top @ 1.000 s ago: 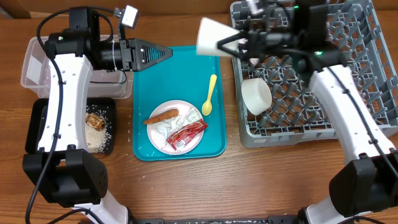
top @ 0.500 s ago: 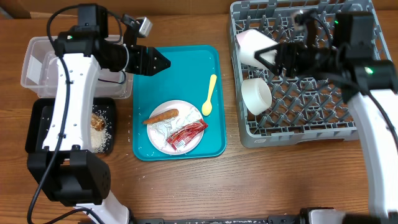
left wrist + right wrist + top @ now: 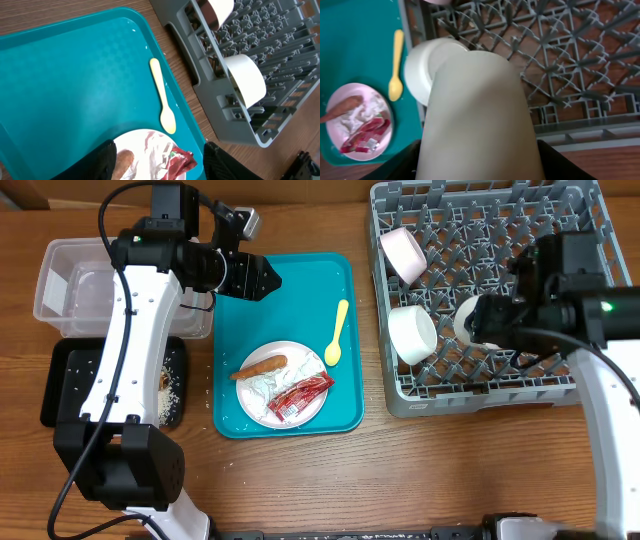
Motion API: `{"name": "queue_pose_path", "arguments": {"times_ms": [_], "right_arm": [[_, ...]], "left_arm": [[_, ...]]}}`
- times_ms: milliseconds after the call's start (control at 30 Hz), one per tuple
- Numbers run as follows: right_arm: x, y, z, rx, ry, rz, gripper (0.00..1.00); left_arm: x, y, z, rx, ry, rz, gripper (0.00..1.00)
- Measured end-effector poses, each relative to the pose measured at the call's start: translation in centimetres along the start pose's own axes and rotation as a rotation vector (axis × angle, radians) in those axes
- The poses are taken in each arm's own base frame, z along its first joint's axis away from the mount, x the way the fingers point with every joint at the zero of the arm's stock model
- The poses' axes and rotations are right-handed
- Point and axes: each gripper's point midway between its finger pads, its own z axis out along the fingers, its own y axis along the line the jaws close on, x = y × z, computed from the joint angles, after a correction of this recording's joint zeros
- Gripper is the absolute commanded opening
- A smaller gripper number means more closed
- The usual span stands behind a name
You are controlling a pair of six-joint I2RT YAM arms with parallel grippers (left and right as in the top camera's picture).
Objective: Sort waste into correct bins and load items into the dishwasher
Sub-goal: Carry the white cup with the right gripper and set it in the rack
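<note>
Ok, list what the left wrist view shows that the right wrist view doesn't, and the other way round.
Only the left wrist view: the left pincer, open and empty, and the pink cup with its mouth showing, cut to a sliver in the other.
Only the right wrist view: the held white cup, clamped in the right pincer, filling the foreground over the grey rack.
Both: the teal tray, yellow spoon, plate, red wrapper, grey rack and racked white cup.

Cups block the rack's left edge; upper-right cells lie open.
</note>
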Motion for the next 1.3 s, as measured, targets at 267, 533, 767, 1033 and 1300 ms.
{"name": "queue_pose_path", "arguments": {"times_ms": [267, 533, 767, 1033, 1300], "right_arm": [[1.4, -2.5, 3.9, 0.153, 0.169, 0.073, 0.58], [0.3, -3.7, 5.5, 0.226, 0.153, 0.1, 0.58], [0.0, -4.2, 8.8, 0.251, 0.212, 0.104, 0.58], [0.1, -4.5, 10.9, 0.265, 0.251, 0.104, 0.88], [-0.4, -4.2, 11.2, 0.245, 0.232, 0.112, 0.99]], "left_arm": [[0.1, 0.2, 0.0, -0.013, 0.003, -0.001, 0.59], [0.1, 0.3, 0.0, -0.016, 0.004, -0.002, 0.58], [0.7, 0.9, 1.1, -0.012, 0.038, -0.024, 0.56], [1.1, 1.6, 2.1, -0.009, 0.066, -0.042, 0.59], [1.3, 1.5, 2.1, -0.007, 0.072, -0.049, 0.63]]}}
